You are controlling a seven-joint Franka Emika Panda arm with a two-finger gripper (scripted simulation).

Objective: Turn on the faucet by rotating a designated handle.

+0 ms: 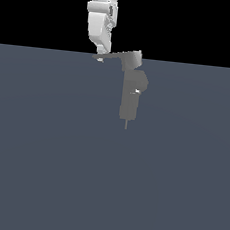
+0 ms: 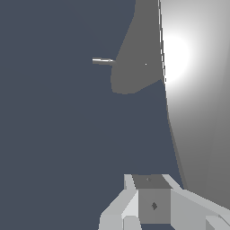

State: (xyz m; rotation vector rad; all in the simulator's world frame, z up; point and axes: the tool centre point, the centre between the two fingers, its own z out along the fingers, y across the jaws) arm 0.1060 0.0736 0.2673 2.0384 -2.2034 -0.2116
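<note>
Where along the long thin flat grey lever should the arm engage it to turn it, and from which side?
Best near the tapered tip of the long thin flat grey lever, far from its boxy grey hub, where leverage is greatest. It juts toward the exterior view's left, flat and thin, so pushing its edge sideways likely suits better than pinching. The gripper is already at that tip.

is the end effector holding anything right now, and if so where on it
Cannot be told for sure. The end effector sits at the pointed tip of the handle, seemingly touching it, but neither view shows its fingers closed around the lever.

White arm (image 1: 100, 27) upright, jaws' gap unclear
</note>
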